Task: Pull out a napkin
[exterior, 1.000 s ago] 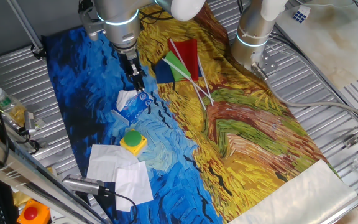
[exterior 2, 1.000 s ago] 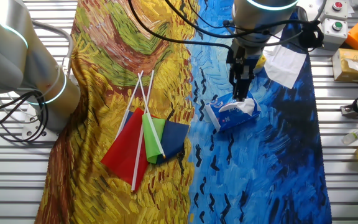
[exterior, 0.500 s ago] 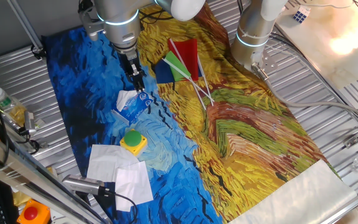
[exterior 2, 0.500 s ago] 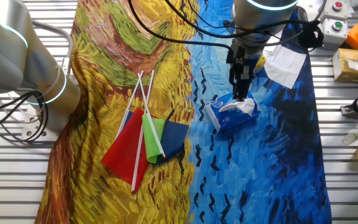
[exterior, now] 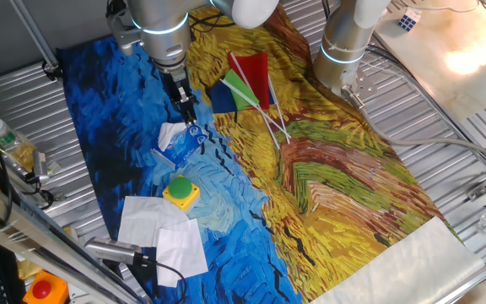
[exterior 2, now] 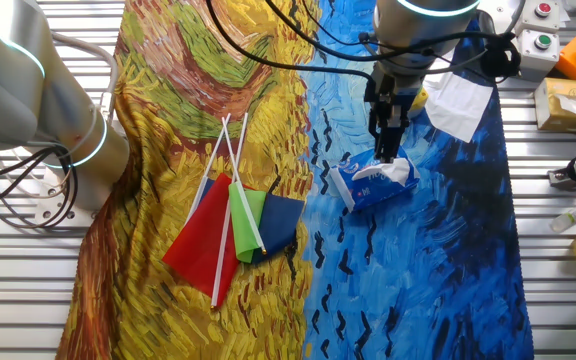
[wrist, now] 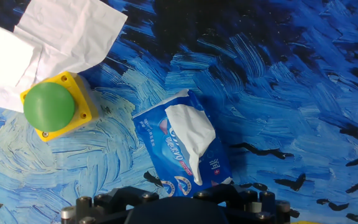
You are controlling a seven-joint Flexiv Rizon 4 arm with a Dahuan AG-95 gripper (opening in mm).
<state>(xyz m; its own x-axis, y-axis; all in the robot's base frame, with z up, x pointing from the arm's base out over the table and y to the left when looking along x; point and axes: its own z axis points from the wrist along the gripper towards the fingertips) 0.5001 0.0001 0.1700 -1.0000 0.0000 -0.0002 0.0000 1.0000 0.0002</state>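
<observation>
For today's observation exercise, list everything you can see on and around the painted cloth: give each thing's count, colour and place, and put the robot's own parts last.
Tissue packet: one, blue, mid-cloth, below the gripper.
Napkin: one, white, sticking out of the packet's opening.
Loose tissue sheets: at least two, white, overlapping beside the button box.
Button box: one, yellow with green button, near the packet.
Flags: three, red, green, dark blue, white sticks, on the cloth's yellow part.
Cloth: one, blue and yellow, covering the table.
Gripper: one, dark, just above the packet; jaw state unclear.
</observation>
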